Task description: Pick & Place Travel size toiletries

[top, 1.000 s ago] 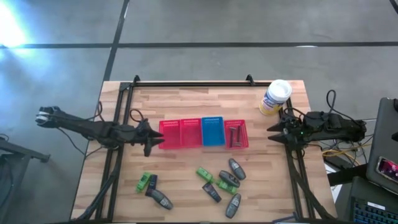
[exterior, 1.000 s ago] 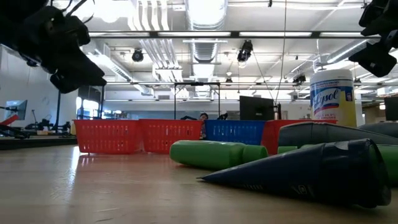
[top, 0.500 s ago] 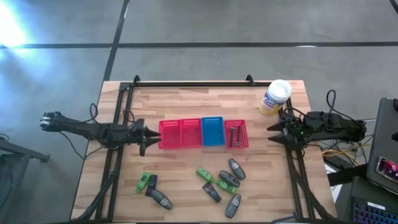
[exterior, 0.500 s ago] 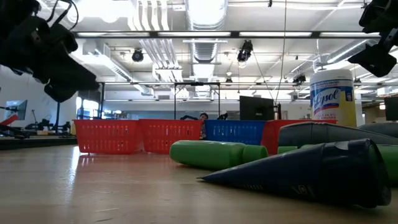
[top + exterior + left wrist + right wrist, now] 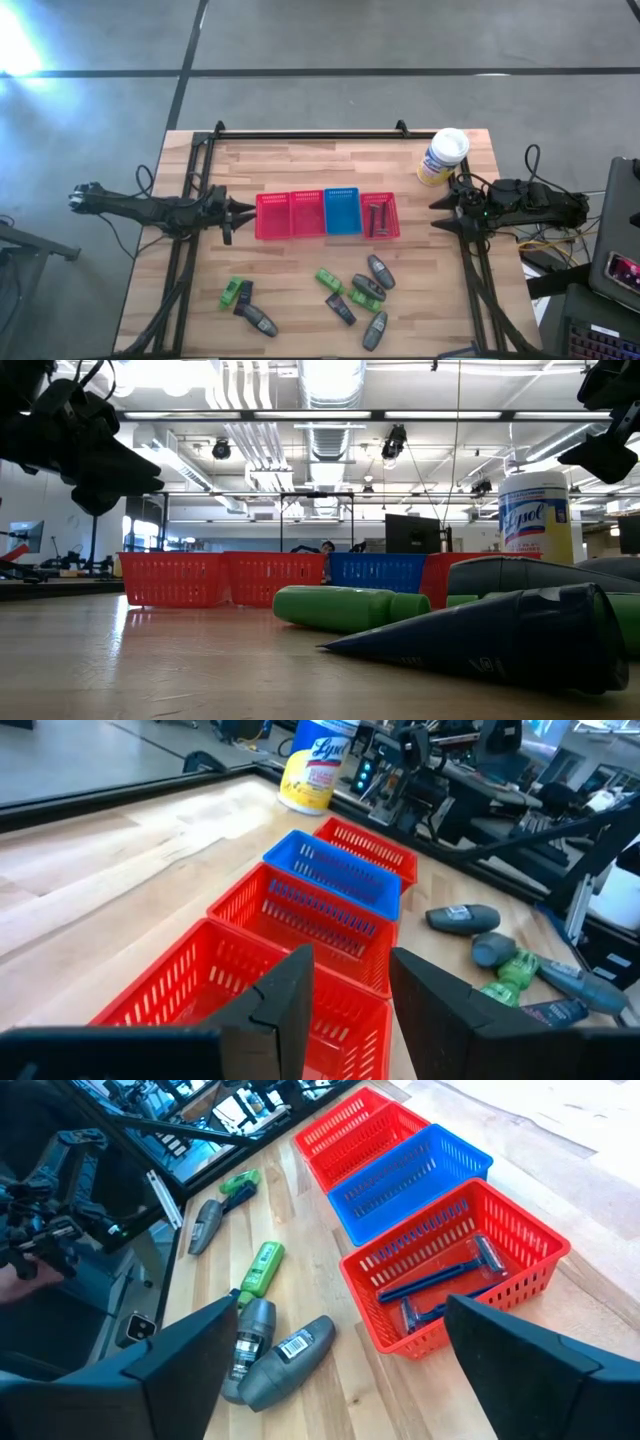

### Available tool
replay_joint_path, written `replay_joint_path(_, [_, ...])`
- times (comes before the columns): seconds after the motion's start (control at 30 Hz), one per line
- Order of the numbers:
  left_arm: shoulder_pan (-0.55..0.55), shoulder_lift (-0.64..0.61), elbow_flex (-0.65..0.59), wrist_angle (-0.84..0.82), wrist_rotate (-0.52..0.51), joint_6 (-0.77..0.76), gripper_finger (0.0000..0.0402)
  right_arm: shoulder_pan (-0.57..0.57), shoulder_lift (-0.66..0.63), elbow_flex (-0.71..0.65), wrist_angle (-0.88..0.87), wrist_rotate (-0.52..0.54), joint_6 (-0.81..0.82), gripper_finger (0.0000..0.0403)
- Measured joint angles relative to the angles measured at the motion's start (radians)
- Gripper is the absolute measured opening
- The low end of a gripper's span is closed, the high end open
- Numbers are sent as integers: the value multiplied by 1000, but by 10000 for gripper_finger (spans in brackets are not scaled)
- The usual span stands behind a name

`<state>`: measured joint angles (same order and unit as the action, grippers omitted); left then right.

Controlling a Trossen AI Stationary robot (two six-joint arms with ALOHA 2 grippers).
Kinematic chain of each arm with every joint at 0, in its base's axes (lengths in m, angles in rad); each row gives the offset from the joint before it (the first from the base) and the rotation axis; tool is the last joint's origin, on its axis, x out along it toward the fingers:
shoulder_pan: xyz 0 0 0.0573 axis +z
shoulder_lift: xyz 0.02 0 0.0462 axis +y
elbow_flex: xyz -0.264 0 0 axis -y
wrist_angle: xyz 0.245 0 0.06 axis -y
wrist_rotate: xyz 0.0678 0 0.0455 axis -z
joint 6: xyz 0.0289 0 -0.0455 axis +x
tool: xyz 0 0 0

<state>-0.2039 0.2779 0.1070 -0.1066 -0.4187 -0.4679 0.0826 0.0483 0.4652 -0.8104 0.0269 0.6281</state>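
The toiletries lie loose on the near half of the table. A green tube [image 5: 231, 292], a black tube [image 5: 245, 291] and a grey bottle [image 5: 259, 321] lie near left. Green tubes [image 5: 329, 280], grey bottles [image 5: 380, 270] and a black tube [image 5: 340, 308] lie in a cluster near the middle. Dark razors [image 5: 440, 1283] lie in the rightmost red basket [image 5: 379, 232]. My left gripper [image 5: 243, 209] is open and empty, hovering just left of the leftmost red basket [image 5: 215, 982]. My right gripper [image 5: 438, 206] is open and empty, waiting at the table's right edge.
A row of baskets, two red, one blue [image 5: 342, 211] and one more red, crosses the table's middle. A white canister with a blue label [image 5: 443, 156] stands at the far right corner. Black frame rails run along the table's edges. Bare wood lies beyond the baskets.
My left gripper has drawn back toward the table's left edge and a little toward the far edge, ending beside the leftmost red basket's left end. The toiletries, the baskets and my right arm have kept still.
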Motion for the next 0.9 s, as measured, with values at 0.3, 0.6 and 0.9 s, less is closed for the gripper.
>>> replay_joint_path(0.3, [0, 0, 0, 1, 0, 0, 138, 0, 0, 0, 0, 0, 0, 352])
replay_joint_path(0.6, [0, 0, 0, 1, 1, 0, 138, 0, 0, 0, 0, 0, 0, 325])
replay_joint_path(0.9, [0, 0, 1, 1, 1, 0, 138, 0, 0, 0, 0, 0, 0, 300])
